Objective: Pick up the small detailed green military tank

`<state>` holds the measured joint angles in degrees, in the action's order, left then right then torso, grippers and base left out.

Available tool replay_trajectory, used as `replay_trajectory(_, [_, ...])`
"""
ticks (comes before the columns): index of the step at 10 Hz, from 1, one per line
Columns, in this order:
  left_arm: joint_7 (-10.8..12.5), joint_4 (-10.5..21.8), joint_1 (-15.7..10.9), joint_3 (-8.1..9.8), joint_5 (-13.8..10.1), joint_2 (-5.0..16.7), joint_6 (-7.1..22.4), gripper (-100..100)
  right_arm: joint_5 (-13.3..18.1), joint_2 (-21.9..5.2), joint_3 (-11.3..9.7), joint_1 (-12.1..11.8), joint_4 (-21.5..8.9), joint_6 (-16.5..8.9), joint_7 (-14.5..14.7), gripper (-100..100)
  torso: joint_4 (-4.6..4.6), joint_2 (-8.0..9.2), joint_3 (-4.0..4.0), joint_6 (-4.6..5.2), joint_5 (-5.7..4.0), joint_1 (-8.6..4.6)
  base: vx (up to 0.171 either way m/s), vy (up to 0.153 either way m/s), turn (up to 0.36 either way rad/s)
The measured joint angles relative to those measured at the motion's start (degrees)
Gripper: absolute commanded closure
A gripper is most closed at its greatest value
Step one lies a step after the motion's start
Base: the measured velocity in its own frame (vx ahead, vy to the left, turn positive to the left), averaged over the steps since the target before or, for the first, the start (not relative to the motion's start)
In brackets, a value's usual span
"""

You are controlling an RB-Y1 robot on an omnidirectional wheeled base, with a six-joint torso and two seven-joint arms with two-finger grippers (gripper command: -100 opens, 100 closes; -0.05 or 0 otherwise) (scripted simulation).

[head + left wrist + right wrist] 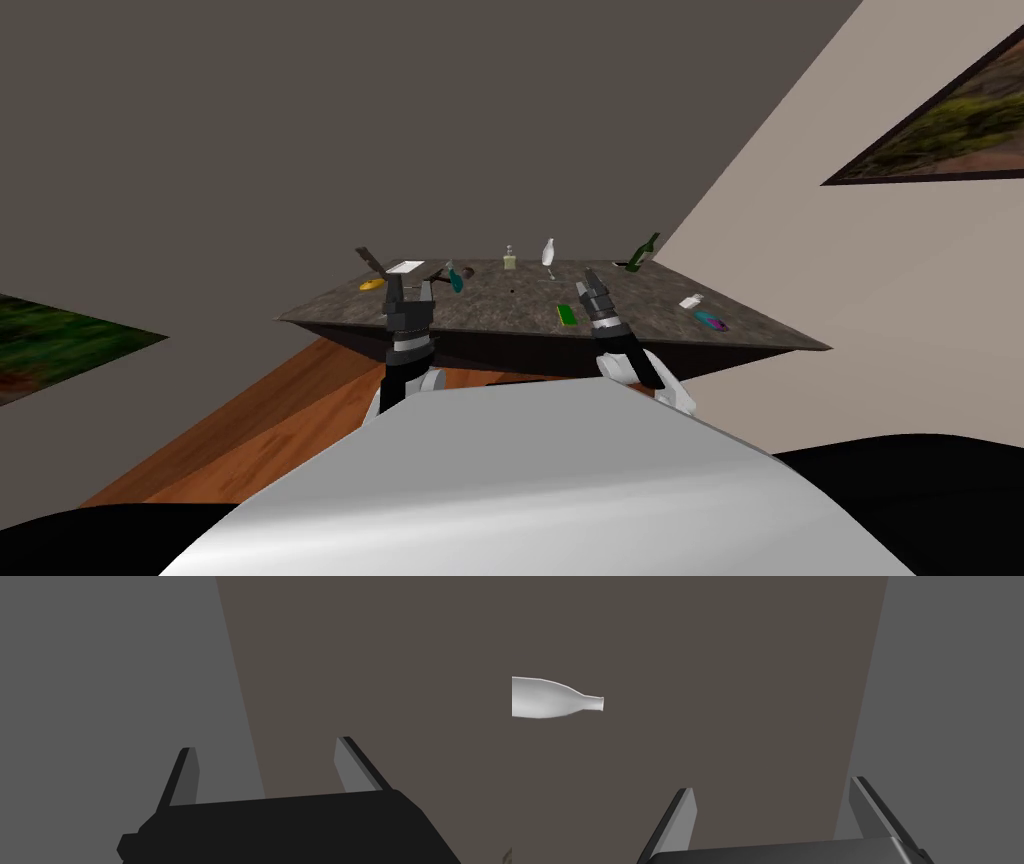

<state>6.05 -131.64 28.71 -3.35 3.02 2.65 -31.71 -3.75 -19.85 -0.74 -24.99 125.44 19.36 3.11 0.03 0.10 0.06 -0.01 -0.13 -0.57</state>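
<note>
- The tank cannot be picked out for certain at this range. The closest match is a small bright green block (567, 315) lying flat on the dark mottled table (640, 300), near the table's near edge.
- The block sits between the two grippers in the head view, just beside the right gripper (588, 284) and well apart from the left gripper (410, 289).
- The right gripper is held up over the near edge of the table. Its two fingers stand wide apart with nothing between them, as its wrist view (772, 783) confirms.
- The left gripper is raised at about the same height. Its fingers are also spread wide and empty, as its wrist view (265, 743) shows.
- A dark green bottle (642, 252) stands at the far right edge of the table.
- A white bottle (548, 250) and a small pale bottle (510, 260) stand along the far edge. The white bottle also shows in the right wrist view (552, 698), beyond the fingers, off to one side and clear of them.
- A teal thing (455, 278), a yellow thing (371, 285) and a white flat thing (404, 267) lie near the left gripper.
- A small white thing (690, 301) and a teal and purple thing (712, 321) lie toward the table's right end.
- A wooden floor (250, 420) runs under the table.
- A framed picture (950, 120) hangs on the right wall.
</note>
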Motion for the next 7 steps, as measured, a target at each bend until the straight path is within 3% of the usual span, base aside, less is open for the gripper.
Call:
replay_trajectory(2, [0.0,0.0,0.0,0.00,0.0,0.0,0.0,0,-0.7,-3.2,0.4,1.0,-1.7,-1.0,-0.5,-100,0.00,0.03,0.01,-0.01,0.03,0.14,-0.077,-0.124,0.270])
replay_trajectory(7, [0.0,0.0,0.0,0.00,0.0,0.0,0.0,0,-2.3,-11.8,0.6,2.7,-5.9,-4.6,-1.6,-100,-0.01,-0.07,-0.04,0.00,0.03,0.16,-0.059,-0.099,0.157])
